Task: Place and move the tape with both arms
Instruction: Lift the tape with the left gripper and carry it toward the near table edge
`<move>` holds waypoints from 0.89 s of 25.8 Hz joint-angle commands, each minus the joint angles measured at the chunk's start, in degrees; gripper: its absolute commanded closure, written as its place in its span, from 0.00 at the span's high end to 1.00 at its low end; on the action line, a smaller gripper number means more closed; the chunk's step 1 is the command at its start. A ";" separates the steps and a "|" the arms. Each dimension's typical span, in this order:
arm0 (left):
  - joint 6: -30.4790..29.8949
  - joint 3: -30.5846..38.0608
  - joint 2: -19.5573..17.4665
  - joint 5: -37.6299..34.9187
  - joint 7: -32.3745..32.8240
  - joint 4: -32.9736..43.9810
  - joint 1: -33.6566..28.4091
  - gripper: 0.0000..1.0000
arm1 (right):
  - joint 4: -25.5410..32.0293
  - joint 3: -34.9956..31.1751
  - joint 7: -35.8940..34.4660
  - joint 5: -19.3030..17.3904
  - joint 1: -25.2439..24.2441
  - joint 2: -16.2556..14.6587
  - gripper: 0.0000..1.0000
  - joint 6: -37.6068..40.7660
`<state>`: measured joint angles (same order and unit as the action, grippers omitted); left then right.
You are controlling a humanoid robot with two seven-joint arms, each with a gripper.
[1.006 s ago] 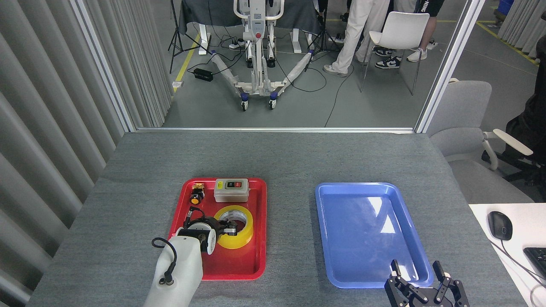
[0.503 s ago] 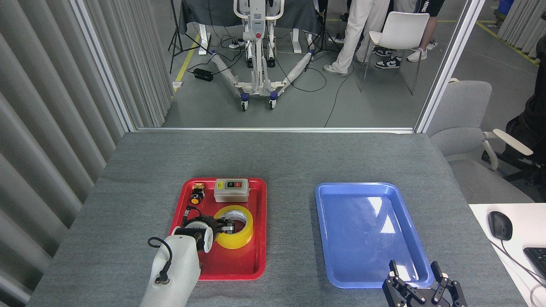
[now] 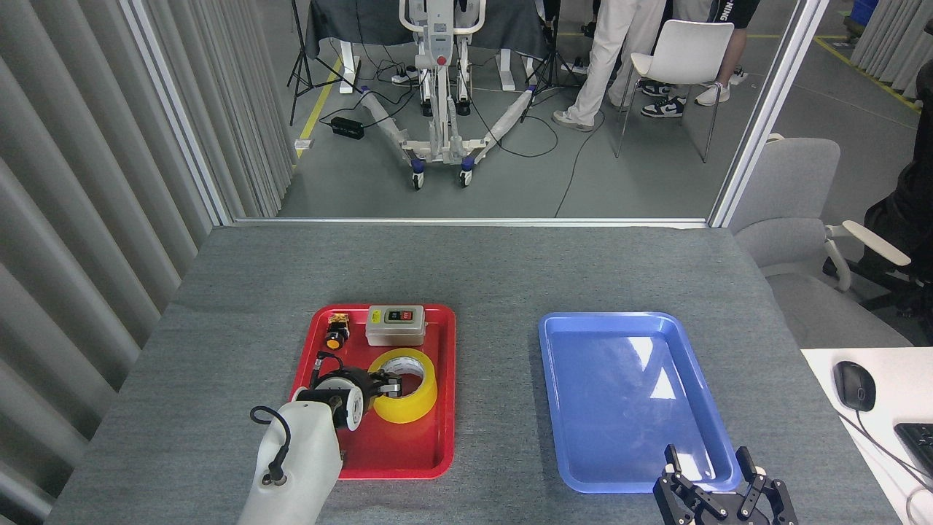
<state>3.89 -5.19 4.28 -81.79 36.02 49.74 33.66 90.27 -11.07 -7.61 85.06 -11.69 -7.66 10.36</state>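
The tape (image 3: 417, 402), a yellow roll with a white core, lies in the red tray (image 3: 408, 456) near its middle. My left gripper (image 3: 389, 384) reaches over the roll's left rim. Its black fingers are closed on the roll's wall, with one fingertip inside the core. The roll looks slightly raised on its left side. At the bottom right, my right gripper (image 3: 716, 483) hovers over the near edge of the blue tray (image 3: 619, 394), fingers spread and holding nothing.
A grey switch box (image 3: 395, 325) and a small orange-tipped button (image 3: 336, 332) sit at the back of the red tray. A white desk with a mouse (image 3: 853, 385) stands at the right. Beyond the table's far edge are chairs and people's legs.
The left gripper's fingers closed on the tape's rim, and the roll shifted slightly up and to the right. The right gripper has barely moved.
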 commanded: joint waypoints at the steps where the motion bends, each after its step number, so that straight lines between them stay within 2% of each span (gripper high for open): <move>1: 0.24 0.00 -0.06 0.58 -0.08 0.01 0.00 0.25 | 0.00 0.00 -0.21 0.02 0.00 0.01 1.00 0.01; 4: 0.68 0.71 -0.85 0.93 -0.08 1.59 -0.17 0.21 | 0.00 0.09 -0.21 0.02 0.00 0.01 1.00 0.01; 8: 0.07 6.07 -1.02 3.83 0.01 7.04 -2.02 0.17 | 0.00 0.00 -0.21 0.02 0.00 0.01 1.00 0.10; 12: -0.19 10.90 -1.46 14.37 0.71 12.84 -4.22 0.10 | 0.00 0.00 -0.13 0.02 0.09 -0.17 1.00 0.10; 15: -0.90 13.10 -1.38 21.32 1.50 15.56 -5.97 0.10 | 0.00 0.00 -0.13 0.02 0.00 -0.17 1.00 0.10; 17: -2.65 13.80 -1.38 26.06 2.91 17.58 -7.38 0.10 | 0.00 0.09 -0.13 -0.07 -0.09 -0.25 1.00 0.19; 19: -5.99 15.65 -1.29 34.14 5.02 20.40 -9.40 0.10 | 0.09 0.26 -0.21 -0.25 -0.09 -0.69 1.00 0.71; 21: -9.33 16.97 -0.85 41.88 6.34 23.21 -11.33 0.10 | 0.09 1.67 -0.39 -1.04 -0.09 -2.54 1.00 0.80; 23: -11.71 17.84 -0.50 47.07 7.04 25.41 -12.74 0.10 | 0.09 4.57 -0.39 -3.32 0.00 -6.14 1.00 0.54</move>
<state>-4.21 11.06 3.30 -43.66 41.44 71.67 23.32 90.33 -9.27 -7.88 83.90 -11.77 -10.23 10.91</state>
